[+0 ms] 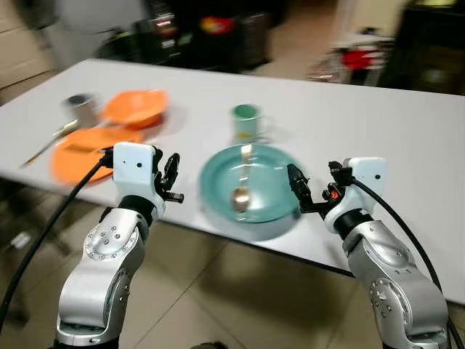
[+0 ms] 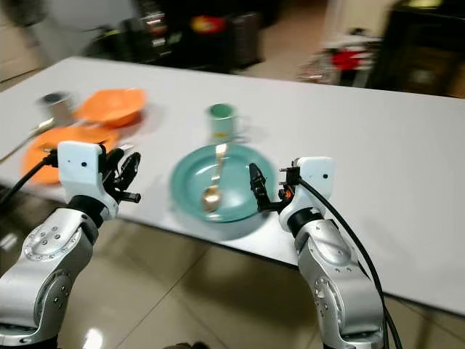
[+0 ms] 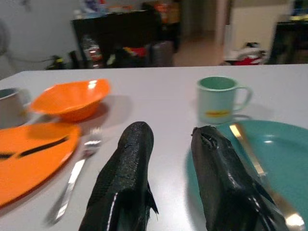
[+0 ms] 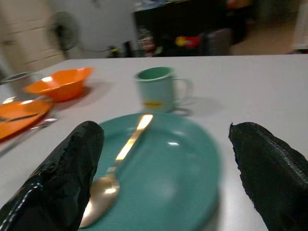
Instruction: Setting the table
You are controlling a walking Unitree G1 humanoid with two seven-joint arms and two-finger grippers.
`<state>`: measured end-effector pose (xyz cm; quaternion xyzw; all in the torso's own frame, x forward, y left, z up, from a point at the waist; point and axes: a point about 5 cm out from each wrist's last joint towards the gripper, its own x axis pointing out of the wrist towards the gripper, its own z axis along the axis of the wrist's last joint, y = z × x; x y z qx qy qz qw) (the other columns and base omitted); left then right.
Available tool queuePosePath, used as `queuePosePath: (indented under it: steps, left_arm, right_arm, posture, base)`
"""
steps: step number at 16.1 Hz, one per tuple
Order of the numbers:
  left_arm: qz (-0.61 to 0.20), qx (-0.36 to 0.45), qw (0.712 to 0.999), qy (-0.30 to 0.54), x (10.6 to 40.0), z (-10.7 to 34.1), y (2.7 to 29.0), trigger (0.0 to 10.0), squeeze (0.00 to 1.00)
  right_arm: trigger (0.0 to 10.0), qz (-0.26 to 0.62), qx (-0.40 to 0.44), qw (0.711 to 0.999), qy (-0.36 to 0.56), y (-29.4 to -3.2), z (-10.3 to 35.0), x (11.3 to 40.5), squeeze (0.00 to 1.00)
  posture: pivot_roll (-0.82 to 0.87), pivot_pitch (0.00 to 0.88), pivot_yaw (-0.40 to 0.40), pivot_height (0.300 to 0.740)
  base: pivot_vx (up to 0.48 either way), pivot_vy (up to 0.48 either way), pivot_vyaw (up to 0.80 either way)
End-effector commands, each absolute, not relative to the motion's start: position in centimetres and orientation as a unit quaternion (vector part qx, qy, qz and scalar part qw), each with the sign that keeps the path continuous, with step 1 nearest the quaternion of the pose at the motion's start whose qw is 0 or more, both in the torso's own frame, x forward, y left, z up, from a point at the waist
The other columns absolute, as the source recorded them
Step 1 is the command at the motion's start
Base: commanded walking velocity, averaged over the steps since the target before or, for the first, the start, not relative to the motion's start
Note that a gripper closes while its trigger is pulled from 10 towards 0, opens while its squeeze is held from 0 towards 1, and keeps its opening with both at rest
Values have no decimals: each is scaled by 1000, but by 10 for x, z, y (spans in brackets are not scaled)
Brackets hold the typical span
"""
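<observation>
I see a teal plate (image 1: 272,182) holding a gold spoon (image 1: 242,190), a mint-green mug (image 1: 247,121), and an orange bowl (image 1: 135,107) at upper left.

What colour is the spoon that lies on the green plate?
The spoon is gold, lying on the plate. The right wrist view shows it best.

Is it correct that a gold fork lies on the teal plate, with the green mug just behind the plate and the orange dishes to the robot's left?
Not quite: the gold utensil on the teal plate is a spoon, as the right wrist view shows by its rounded bowl. The green mug does stand just behind the plate, and the orange dishes are to the robot's left.
</observation>
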<state>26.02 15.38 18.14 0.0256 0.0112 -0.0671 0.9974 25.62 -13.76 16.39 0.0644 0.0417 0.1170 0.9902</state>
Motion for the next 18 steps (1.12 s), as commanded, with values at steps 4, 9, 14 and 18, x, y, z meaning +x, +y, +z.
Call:
queuePosePath:
  steps: [4,9,14,18]
  left_arm:
    - [-68,41,997,8,257,184,155,10000,0]
    - [-65,24,997,18,254,184,156,10000,0]
    - [-50,32,998,27,251,186,158,10000,0]
    - [-43,22,998,35,249,187,159,10000,0]
  right_arm:
    - [10000,145,89,984,47,-130,163,255,0]
    - [10000,138,98,984,60,-136,159,254,0]
    - [10000,160,96,979,79,-134,156,253,0]
    - [10000,166,99,978,81,-136,156,253,0]
  posture:
    - [-104,0,99,740]
    - [-100,0,105,740]
    - [-84,11,105,740]
    - [-83,15,106,740]
  base:
    - [0,0,647]
    - [0,0,0]
    - [0,-180,320]
    - [0,-425,172]
